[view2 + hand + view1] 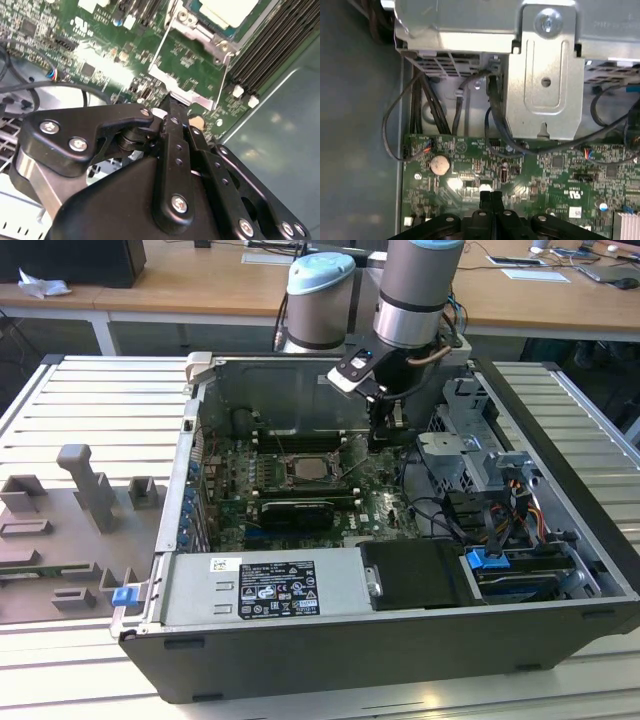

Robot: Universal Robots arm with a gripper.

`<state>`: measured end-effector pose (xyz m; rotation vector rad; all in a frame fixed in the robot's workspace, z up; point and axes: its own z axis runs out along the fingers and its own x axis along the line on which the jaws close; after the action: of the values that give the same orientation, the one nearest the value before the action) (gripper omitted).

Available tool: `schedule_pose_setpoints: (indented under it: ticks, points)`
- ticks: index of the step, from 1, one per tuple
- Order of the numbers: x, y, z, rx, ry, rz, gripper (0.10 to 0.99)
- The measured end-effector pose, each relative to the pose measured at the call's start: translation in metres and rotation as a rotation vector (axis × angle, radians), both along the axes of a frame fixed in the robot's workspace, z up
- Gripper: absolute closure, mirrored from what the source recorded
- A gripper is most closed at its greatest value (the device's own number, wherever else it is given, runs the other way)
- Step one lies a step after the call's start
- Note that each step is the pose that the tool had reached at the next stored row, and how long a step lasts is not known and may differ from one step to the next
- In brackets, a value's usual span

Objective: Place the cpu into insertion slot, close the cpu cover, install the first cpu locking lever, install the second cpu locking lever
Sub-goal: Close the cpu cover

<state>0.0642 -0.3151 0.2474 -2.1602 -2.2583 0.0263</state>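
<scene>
Silvery cpu (231, 9) seated in insertion slot (202, 30), partly cut off at second wrist view's edge. Cpu cover (159, 75) swung open beside slot. Gripper (171, 104) pinched closed, nothing held, near cover's edge; contact obscured.

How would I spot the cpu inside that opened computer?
Find the open grey computer case and its green circuit board. Near the board's middle sits the cpu, a flat square with a pale metal top inside a silvery frame, unlike the long black memory slots beside it.
</scene>
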Motion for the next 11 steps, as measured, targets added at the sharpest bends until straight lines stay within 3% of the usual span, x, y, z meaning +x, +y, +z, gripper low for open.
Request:
schedule_pose_setpoints:
  ticks: [11]
  points:
    - [-0.0045, 0.0, 0.0, 0.0, 0.0016, 0.0, 0.98]
